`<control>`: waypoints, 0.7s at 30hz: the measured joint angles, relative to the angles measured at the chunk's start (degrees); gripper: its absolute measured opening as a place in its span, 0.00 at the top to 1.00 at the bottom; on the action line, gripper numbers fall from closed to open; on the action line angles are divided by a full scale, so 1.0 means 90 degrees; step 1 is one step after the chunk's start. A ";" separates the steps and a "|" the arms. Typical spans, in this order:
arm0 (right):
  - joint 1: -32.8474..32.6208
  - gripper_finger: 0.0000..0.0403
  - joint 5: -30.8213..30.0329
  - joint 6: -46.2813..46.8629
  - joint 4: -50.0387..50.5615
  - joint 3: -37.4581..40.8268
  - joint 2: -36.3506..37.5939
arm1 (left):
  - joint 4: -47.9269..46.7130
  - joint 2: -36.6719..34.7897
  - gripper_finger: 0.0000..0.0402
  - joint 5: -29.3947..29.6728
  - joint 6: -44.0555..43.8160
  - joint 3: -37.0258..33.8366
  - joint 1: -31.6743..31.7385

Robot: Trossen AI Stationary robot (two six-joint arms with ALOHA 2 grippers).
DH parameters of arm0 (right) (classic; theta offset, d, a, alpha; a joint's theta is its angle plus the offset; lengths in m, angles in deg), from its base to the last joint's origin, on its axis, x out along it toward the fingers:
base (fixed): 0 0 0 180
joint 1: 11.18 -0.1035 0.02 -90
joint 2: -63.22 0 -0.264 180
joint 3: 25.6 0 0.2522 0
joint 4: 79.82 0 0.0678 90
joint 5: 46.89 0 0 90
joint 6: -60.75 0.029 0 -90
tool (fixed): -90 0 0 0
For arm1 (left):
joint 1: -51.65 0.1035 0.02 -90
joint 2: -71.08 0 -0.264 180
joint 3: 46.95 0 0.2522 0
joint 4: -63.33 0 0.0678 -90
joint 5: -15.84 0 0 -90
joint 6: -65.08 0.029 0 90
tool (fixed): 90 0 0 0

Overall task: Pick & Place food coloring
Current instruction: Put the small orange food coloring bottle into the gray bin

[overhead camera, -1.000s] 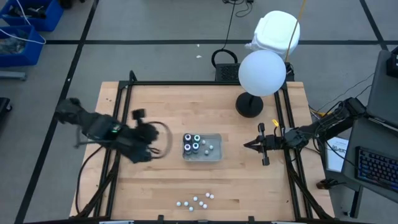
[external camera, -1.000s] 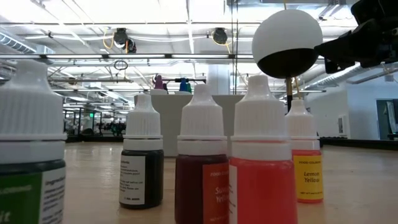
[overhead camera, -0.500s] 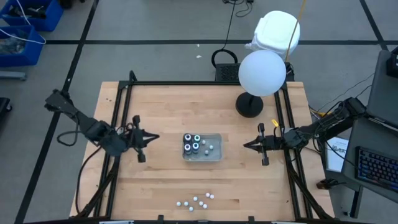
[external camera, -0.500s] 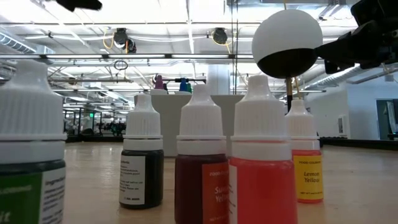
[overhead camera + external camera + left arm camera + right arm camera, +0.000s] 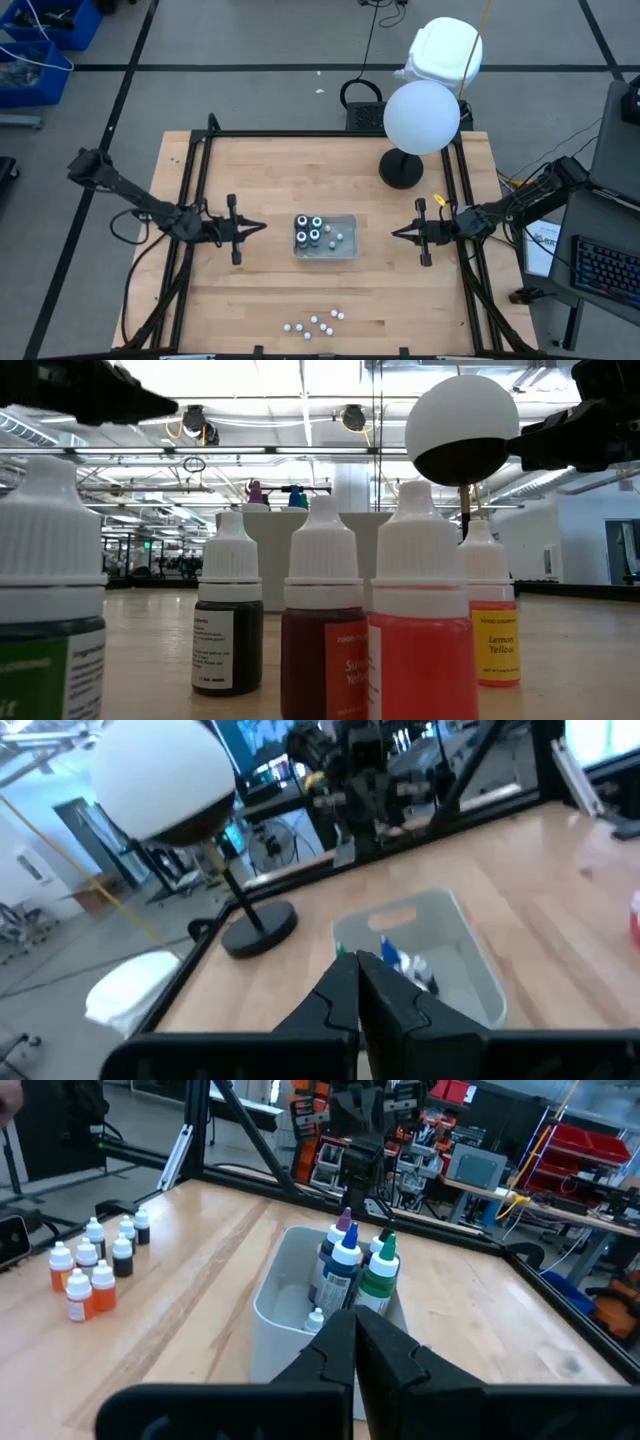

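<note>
From above, the left gripper hangs over the wooden table with its fingers pinched together on nothing, tips aimed at the clear tray, which sits just beyond them. The right gripper mirrors it from the other side, likewise closed and empty, the tray between the two claws. Inside the tray, at the end nearer the left gripper, stand four food coloring bottles, close together. A loose cluster of small bottles lies well apart from both claws near the table's front edge, and a round white lamp on a dark base stands behind the right gripper. In the low view those front bottles fill the frame: a red one, a dark red one, a black one, a yellow one and a green one; dark arm parts show at both upper corners. The left wrist view looks past its shut fingers to the tray straight ahead, with blurred bottles inside, hard to count. The right wrist view shows its closed fingers just short of the tray, where blue-topped and green-topped bottles stand upright.
</note>
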State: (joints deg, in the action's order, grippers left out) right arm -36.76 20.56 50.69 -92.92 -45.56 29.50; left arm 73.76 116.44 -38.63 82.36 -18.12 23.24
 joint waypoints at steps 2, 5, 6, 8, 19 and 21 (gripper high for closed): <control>0.0000 1.00 0.0002 -0.0111 0.0015 0.0000 0.0000 | 0.0000 0.0000 0.99 0.0007 -0.0114 -0.0087 0.0082; 0.0000 1.00 0.0005 -0.0324 0.0015 0.0000 0.0002 | 0.0002 -0.0002 0.98 -0.0085 -0.0274 -0.0188 0.0180; 0.0000 1.00 0.0005 -0.0356 0.0013 0.0000 0.0000 | 0.0002 -0.0002 0.98 -0.0149 -0.0264 -0.0216 0.0207; 0.0000 1.00 0.0005 -0.0360 0.0013 0.0000 0.0001 | -0.0004 -0.0002 0.99 -0.0204 -0.0201 -0.0267 0.0245; 0.0000 1.00 0.0007 -0.0450 -0.0241 0.0000 0.0002 | 0.0199 -0.0016 0.98 -0.0185 -0.0265 -0.0277 0.0413; 0.0000 1.00 0.0010 -0.0295 -0.0229 0.0000 -0.0009 | 0.0205 -0.0017 0.98 -0.0427 -0.0331 -0.0277 0.0413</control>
State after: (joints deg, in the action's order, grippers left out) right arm -36.76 20.65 48.04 -94.98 -45.56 29.42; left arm 75.61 116.29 -42.47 79.38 -20.61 26.96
